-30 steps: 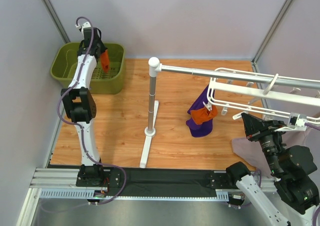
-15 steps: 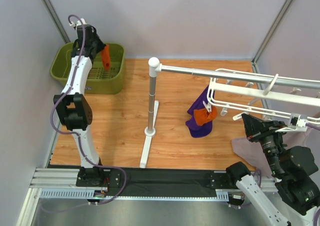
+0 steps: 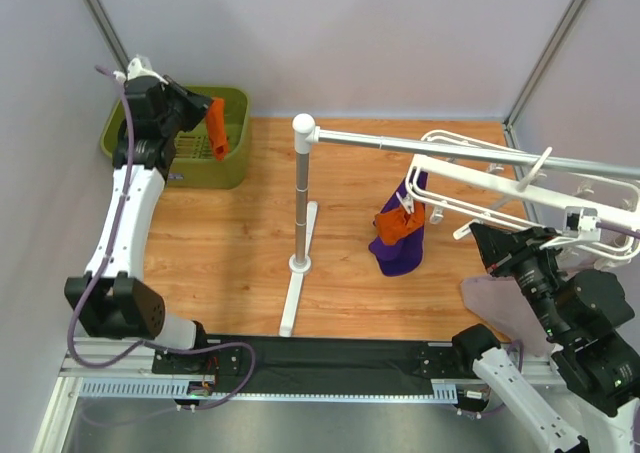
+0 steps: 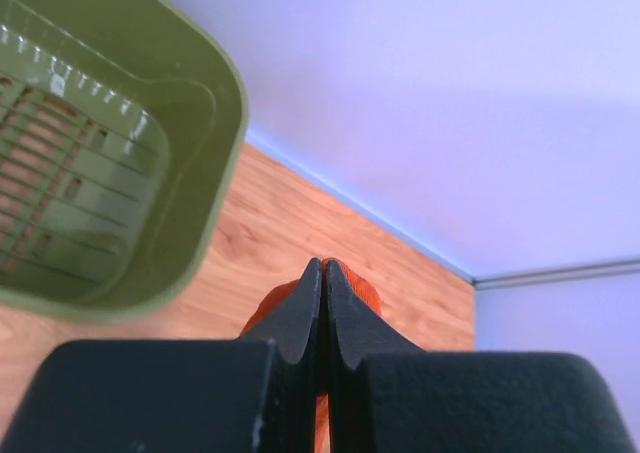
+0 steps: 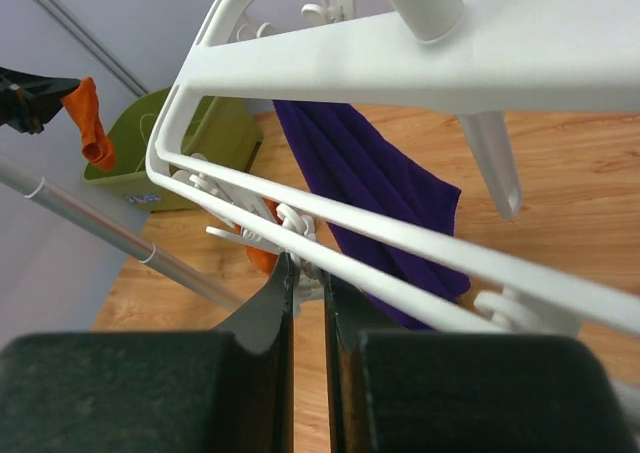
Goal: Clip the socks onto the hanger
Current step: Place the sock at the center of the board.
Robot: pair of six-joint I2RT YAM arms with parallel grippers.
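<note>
My left gripper [image 3: 198,116] is shut on one orange-red sock [image 3: 214,129], which hangs in the air over the right end of the green basket. In the left wrist view the jaws [image 4: 322,265] are pressed together with the sock [image 4: 358,285] showing behind them. The second sock [image 3: 402,223] hangs from a clip of the white hanger [image 3: 500,185], in front of a dark purple cloth [image 3: 398,253]. My right gripper [image 5: 305,263] is closed on a white clip under the hanger frame [image 5: 420,73]. It is at the hanger's near side [image 3: 480,233].
A green basket [image 3: 232,153] stands at the back left. A silver rail [image 3: 400,143] on a white post [image 3: 303,203] crosses the middle and carries the hanger's hook. A pale lilac cloth [image 3: 490,298] hangs at the right near my right arm.
My left arm has lifted the sock out of the basket and swung up and to the left. The hanger has tilted and shifted slightly left with my right gripper.
</note>
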